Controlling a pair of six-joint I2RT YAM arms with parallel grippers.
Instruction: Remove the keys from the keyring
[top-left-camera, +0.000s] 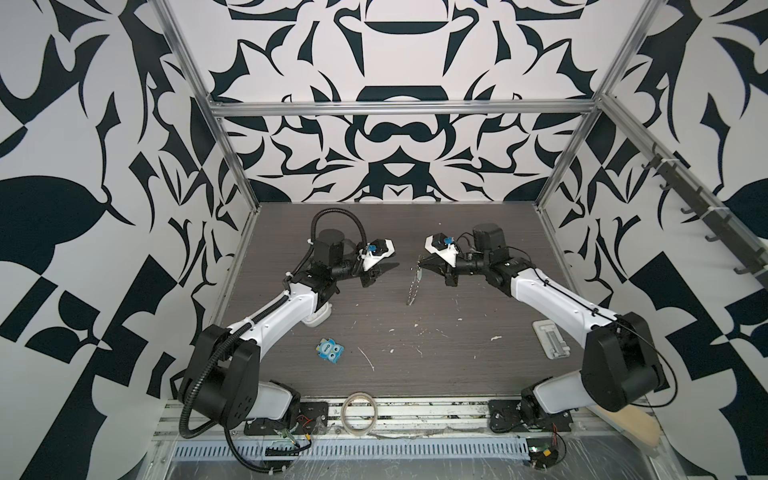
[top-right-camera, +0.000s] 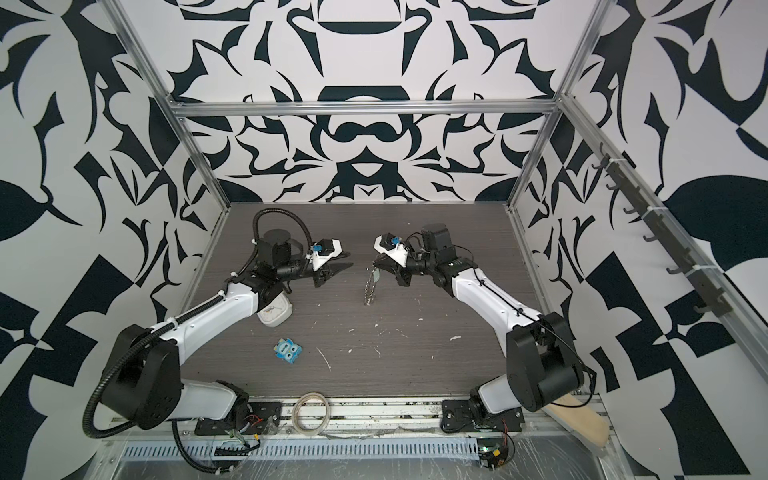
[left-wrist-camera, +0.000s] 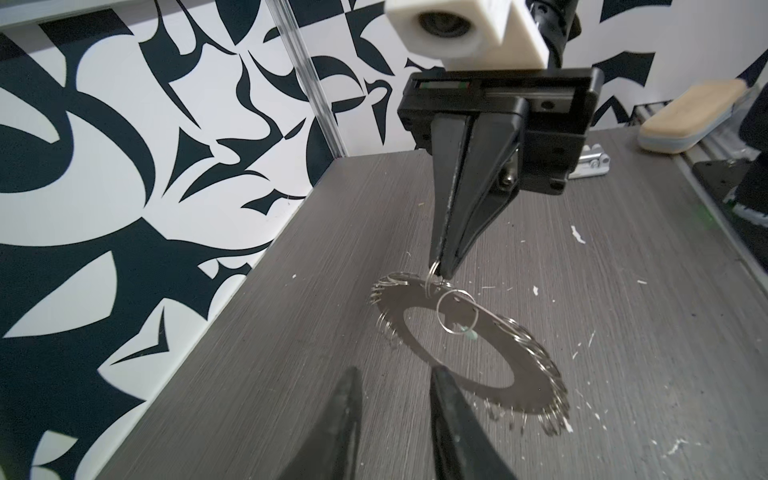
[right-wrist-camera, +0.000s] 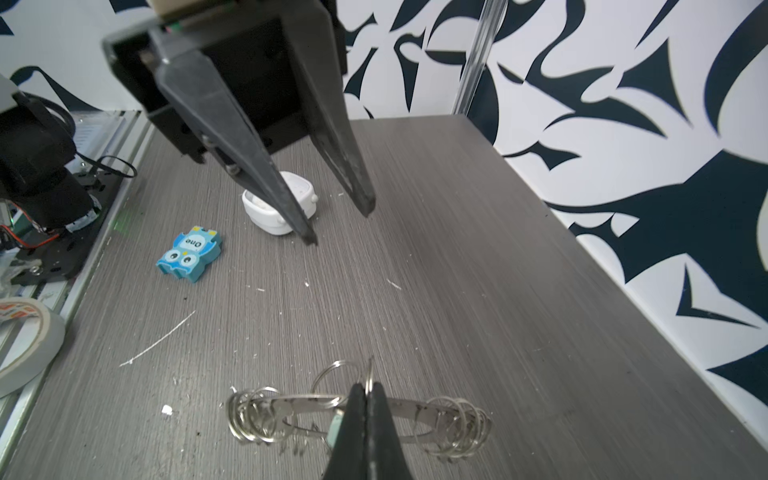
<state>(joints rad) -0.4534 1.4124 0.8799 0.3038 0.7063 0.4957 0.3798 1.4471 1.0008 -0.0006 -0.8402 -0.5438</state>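
- Keyring (top-left-camera: 414, 286) hangs edge-on between the two arms over the middle of the table (top-left-camera: 457, 374). Its broad face is turned toward my left gripper (left-wrist-camera: 395, 374).
- Right gripper (left-wrist-camera: 442, 266) is clenched on one small split ring at the top of the keyring's rim, so the disc dangles below it. The bottom edge hangs clear of the table.
- Key (left-wrist-camera: 467, 332), with its mint tag, hangs on its own split ring (left-wrist-camera: 455, 309) just below the right fingertips, on the face toward the right arm.
- Left gripper is released, jaws apart and empty. It is level with the key, apart from the disc and pointing at it, so I judge it the arm to reach in.
- Neighbouring split rings crowd the key. The owl eraser (right-wrist-camera: 189, 253), white case (right-wrist-camera: 278, 208) and tape roll (top-left-camera: 359, 413) lie well clear.
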